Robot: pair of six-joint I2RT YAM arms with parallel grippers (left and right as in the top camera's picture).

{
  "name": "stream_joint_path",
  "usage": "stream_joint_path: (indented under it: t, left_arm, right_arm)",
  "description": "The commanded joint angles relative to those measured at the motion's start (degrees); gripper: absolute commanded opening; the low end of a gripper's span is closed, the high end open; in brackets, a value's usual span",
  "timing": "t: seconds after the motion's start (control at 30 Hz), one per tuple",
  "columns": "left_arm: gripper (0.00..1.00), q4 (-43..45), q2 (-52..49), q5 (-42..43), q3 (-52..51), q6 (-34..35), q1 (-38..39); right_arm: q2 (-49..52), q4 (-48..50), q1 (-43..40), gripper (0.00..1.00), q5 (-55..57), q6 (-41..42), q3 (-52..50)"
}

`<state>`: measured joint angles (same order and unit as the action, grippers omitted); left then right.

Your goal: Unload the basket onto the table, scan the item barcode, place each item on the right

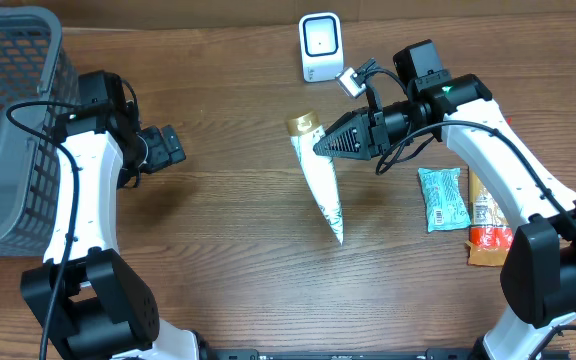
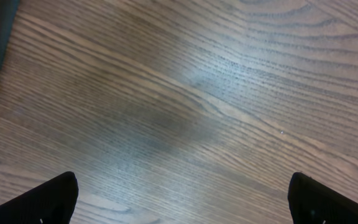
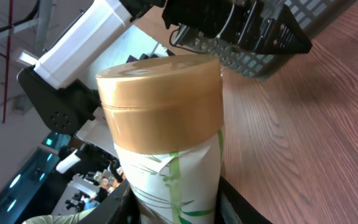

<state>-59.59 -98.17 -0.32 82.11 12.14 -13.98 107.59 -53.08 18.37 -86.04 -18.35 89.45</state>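
Note:
The item is a white tube (image 1: pixel 323 185) with a gold cap (image 1: pixel 301 125) and green leaf print, held slantwise above the middle of the table in the overhead view. My right gripper (image 1: pixel 330 146) is shut on it just below the cap. In the right wrist view the tube (image 3: pixel 166 168) stands between the two black fingers (image 3: pixel 118 202) of that gripper (image 3: pixel 176 208), with the gold cap (image 3: pixel 160 93) pointing up. No barcode shows on it. A white scanner (image 1: pixel 320 47) stands at the back, behind the tube. My left gripper (image 1: pixel 168 147) hangs open over bare wood (image 2: pixel 182 199).
A grey mesh basket (image 1: pixel 8 130) fills the left edge in the overhead view and shows at the top right in the right wrist view (image 3: pixel 272 34). A teal packet (image 1: pixel 441 198) and an orange-brown packet (image 1: pixel 486 225) lie at the right, under my right arm.

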Motion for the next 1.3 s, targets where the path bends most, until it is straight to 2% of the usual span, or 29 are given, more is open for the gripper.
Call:
stream_joint_path:
  t: [0.0,0.5,0.87,1.07,1.27]
  left_arm:
    - [1.00,0.3,-0.5,-0.7,-0.2,1.4,-0.2]
    - [1.00,0.3,-0.5,-0.7,-0.2,1.4,-0.2]
    - [1.00,0.3,-0.5,-0.7,-0.2,1.4,-0.2]
    - [1.00,0.3,-0.5,-0.7,-0.2,1.4,-0.2]
    - [1.00,0.3,-0.5,-0.7,-0.2,1.4,-0.2]
  right_arm:
    - [-1.0,0.4,0.1,0.36,-3.0,-1.7,-0.7]
    - [0.2,16.5,5.2,0.33,-2.9,-1.4,-12.7]
    - [11.7,25.1,8.9,0.32,-3.5,-1.4,-13.9]
    - [13.8,27.0,8.9,0.32,-3.5,-1.4,-14.0]
    - [13.9,26.9,8.9,0.33,3.8,-1.2,-14.1]
